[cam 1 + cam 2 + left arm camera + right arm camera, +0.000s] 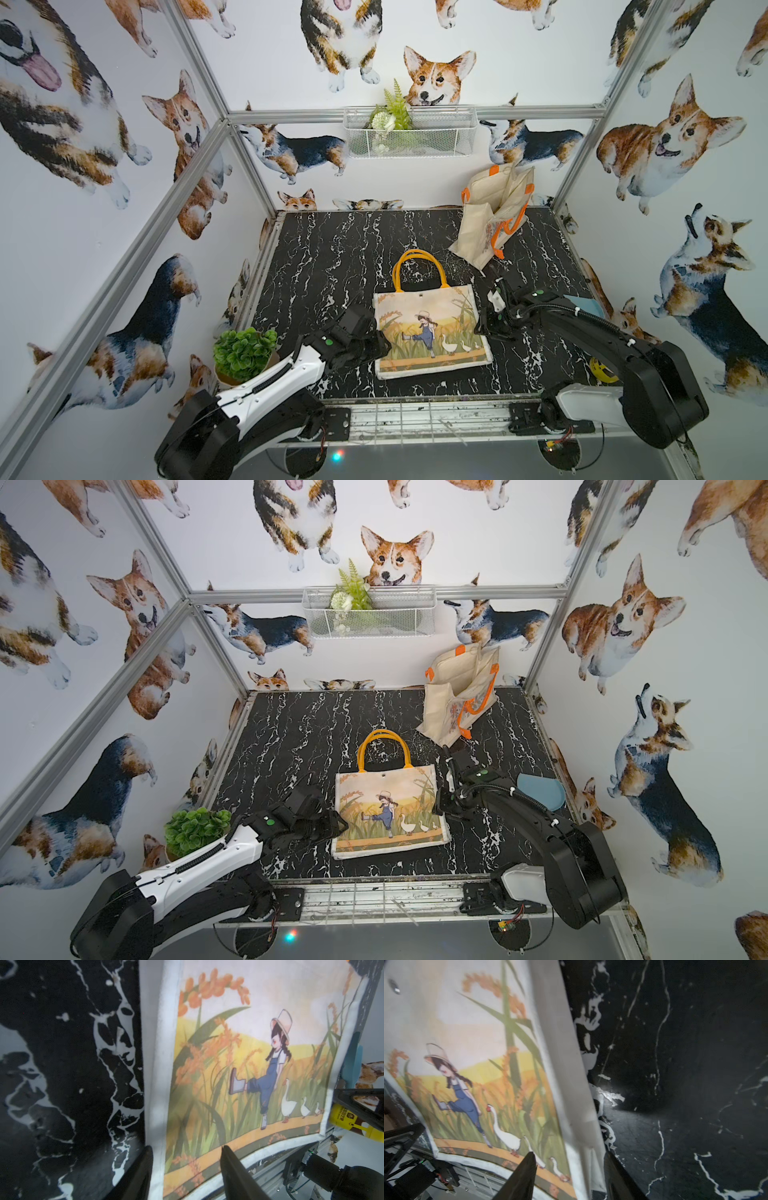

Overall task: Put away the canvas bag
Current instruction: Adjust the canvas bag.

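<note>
Two left tool fingers [231, 1172] astride bag [239, 1053]

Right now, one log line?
canvas bag flat on table | left gripper open, straddling edge | right gripper open, straddling opposite edge

Top views look down from the front — both wrist cameras, seemingly close, share the canvas bag [249, 1064].
</note>
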Controlling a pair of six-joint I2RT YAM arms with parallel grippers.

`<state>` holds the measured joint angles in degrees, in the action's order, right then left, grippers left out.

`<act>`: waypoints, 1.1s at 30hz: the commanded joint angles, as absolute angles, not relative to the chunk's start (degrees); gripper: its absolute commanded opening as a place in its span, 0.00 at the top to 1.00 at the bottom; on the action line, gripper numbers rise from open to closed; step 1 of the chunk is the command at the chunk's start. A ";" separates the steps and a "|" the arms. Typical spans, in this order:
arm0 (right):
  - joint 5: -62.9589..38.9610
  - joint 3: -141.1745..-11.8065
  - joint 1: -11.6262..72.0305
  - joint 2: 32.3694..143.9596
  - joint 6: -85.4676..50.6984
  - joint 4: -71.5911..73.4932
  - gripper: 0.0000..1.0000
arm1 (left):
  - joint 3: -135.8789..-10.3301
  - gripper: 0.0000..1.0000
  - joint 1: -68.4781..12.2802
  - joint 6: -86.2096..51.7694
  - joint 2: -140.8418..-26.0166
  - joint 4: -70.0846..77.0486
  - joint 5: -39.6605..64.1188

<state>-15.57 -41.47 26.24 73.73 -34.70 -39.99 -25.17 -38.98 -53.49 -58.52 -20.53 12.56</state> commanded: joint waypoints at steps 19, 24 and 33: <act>-23.88 -30.49 26.28 71.31 -42.80 -29.76 0.46 | -26.78 0.46 -38.50 -50.79 -68.43 -15.78 13.89; -24.69 -28.38 26.35 69.21 -44.43 -28.84 0.46 | -29.37 0.48 -38.09 -49.23 -70.72 -17.71 13.73; -21.97 -27.52 26.24 68.16 -43.41 -31.28 0.46 | -29.97 0.50 -37.71 -48.37 -69.14 -20.80 12.94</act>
<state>-25.12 -27.20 26.24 68.31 -43.24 -26.30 -29.54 -37.89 -49.01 -70.13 -19.09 12.99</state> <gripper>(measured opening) 0.534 0.495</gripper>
